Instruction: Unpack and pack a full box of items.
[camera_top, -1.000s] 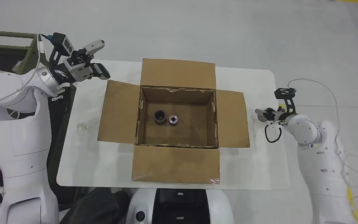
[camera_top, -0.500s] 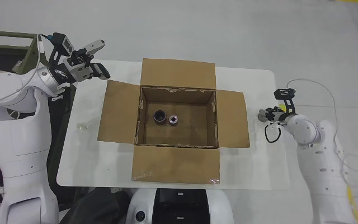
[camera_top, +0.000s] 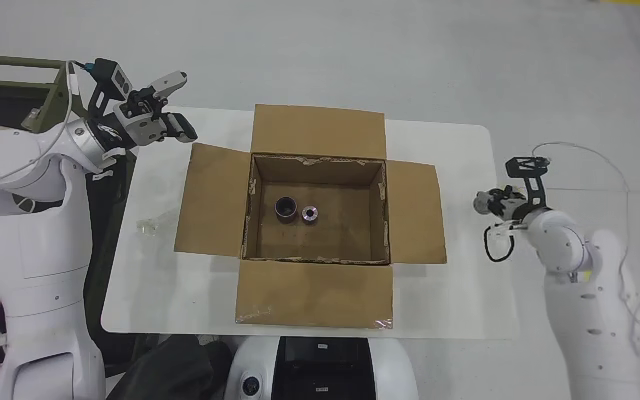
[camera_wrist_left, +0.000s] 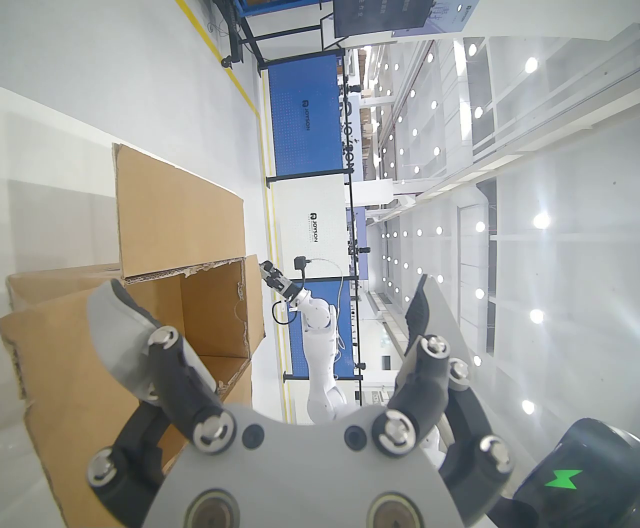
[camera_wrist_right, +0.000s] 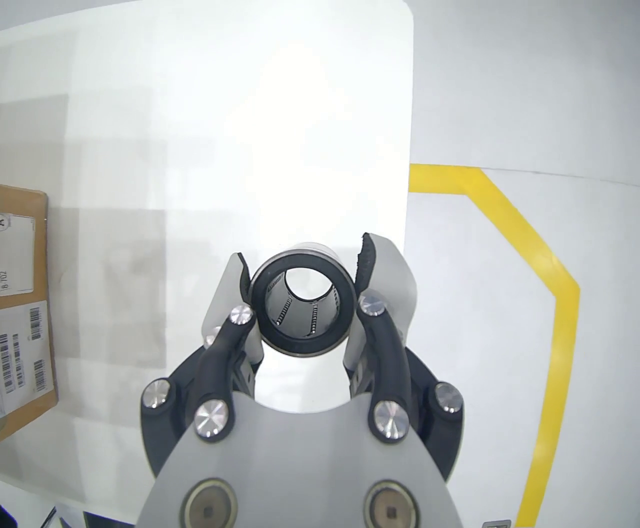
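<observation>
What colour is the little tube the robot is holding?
The tube is shiny silver with a black end ring, clearest in the right wrist view.

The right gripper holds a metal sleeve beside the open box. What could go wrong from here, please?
The right gripper pinches the round metal sleeve only on its curved sides, so it might slip or twist out. It hangs over the table near the edge; laid on its side there, it could roll off to the floor.
</observation>
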